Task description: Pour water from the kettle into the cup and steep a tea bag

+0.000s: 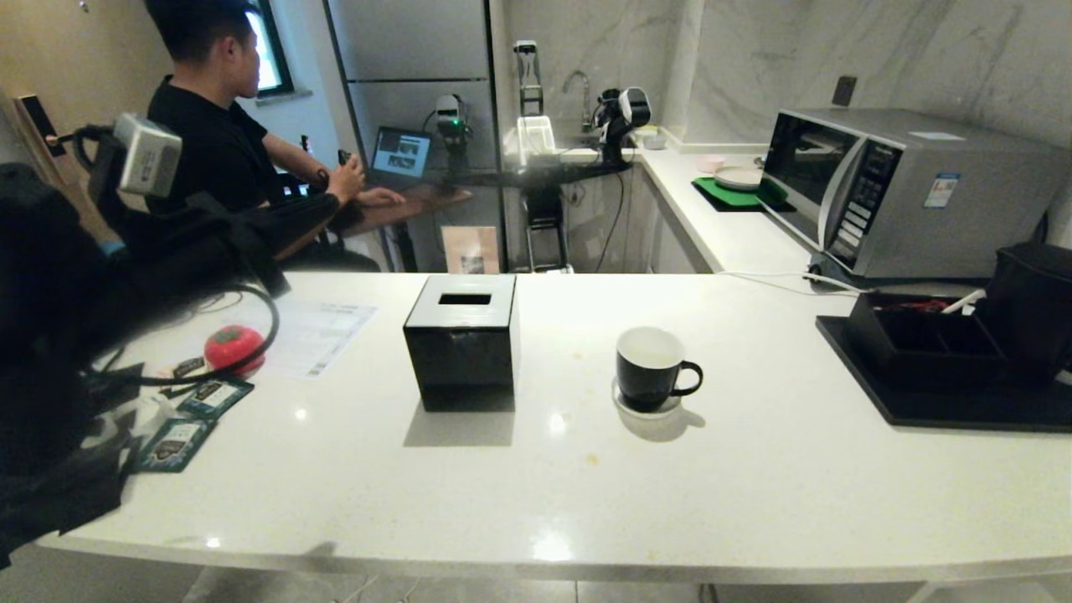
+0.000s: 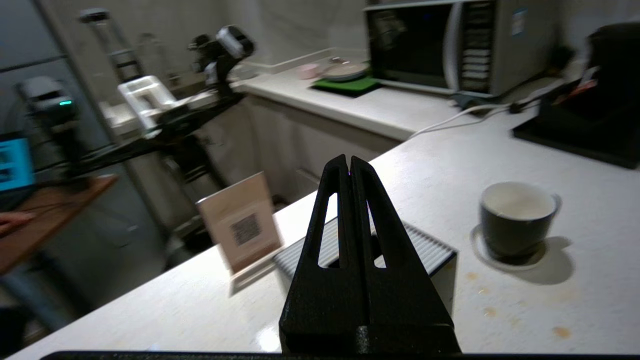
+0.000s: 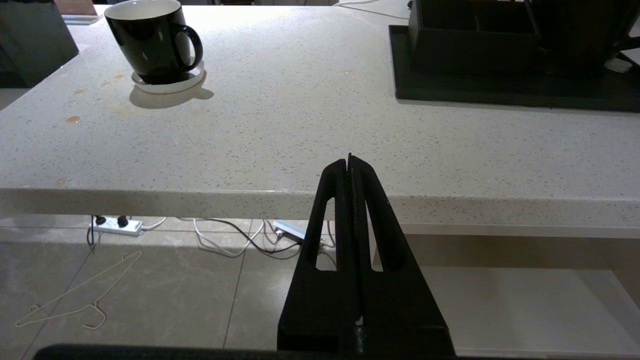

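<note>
black cup [image 1: 651, 367] on white counter [image 1: 754, 469], left pincer [image 2: 349, 172] clenched empty, right pincer [image 3: 349, 165] clenched

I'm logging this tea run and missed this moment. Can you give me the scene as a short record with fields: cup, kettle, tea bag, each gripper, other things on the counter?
cup: black mug with white inside, upright on a small coaster, mid-counter
kettle: dark body at the right edge, on a black tray
tea bag: not identifiable
left gripper: shut, nothing seen between the fingers, raised, left of the black box
right gripper: shut, holds nothing, above the counter edge
other: teal sachets, red ball, microwave
</note>
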You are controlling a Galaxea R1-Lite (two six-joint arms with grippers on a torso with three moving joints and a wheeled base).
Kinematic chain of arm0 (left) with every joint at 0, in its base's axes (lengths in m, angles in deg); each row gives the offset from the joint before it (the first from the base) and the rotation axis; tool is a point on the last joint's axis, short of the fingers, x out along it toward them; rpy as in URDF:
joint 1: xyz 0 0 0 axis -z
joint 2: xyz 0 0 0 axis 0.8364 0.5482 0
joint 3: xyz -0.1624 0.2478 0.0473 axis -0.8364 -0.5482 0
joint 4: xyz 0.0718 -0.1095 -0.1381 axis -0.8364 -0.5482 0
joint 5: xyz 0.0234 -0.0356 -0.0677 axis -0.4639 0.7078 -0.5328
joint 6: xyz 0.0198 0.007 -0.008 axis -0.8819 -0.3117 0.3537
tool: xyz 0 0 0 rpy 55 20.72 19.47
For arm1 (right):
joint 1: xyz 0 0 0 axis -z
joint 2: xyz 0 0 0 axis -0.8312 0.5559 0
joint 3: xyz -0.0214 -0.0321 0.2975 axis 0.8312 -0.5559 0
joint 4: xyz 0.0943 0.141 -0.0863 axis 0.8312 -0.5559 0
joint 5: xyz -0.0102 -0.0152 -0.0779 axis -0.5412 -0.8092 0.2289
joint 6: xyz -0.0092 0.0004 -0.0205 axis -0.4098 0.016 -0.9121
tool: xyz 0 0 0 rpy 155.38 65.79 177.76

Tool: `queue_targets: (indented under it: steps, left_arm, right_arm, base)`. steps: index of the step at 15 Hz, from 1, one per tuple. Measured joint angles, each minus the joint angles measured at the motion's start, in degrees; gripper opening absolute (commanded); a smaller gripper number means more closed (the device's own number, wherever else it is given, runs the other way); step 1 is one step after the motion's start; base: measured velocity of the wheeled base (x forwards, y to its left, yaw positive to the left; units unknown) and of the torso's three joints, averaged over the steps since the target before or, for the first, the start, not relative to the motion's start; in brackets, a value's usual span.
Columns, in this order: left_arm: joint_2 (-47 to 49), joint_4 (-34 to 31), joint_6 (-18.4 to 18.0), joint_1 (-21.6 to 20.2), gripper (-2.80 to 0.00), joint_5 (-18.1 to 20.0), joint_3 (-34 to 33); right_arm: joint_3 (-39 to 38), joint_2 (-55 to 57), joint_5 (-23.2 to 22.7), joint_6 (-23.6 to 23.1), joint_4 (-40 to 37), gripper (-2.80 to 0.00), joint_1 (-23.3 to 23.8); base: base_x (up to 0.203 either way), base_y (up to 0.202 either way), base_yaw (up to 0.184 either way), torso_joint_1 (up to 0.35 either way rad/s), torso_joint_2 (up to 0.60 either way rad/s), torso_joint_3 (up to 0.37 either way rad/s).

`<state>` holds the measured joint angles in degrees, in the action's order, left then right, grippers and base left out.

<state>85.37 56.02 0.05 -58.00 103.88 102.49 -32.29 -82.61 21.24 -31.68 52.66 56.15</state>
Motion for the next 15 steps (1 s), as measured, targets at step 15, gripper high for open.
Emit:
queue_targets:
  steps: [15]
  left_arm:
    - [-30.76, -5.11, -13.42, -2.44, -2.80, -33.46, -30.21]
  right_arm:
    - [0.00, 0.00, -0.01, 0.01, 0.00, -2.80, 0.00]
  base:
    - [0.000, 0.000, 0.000, 0.000, 0.00, 0.000]
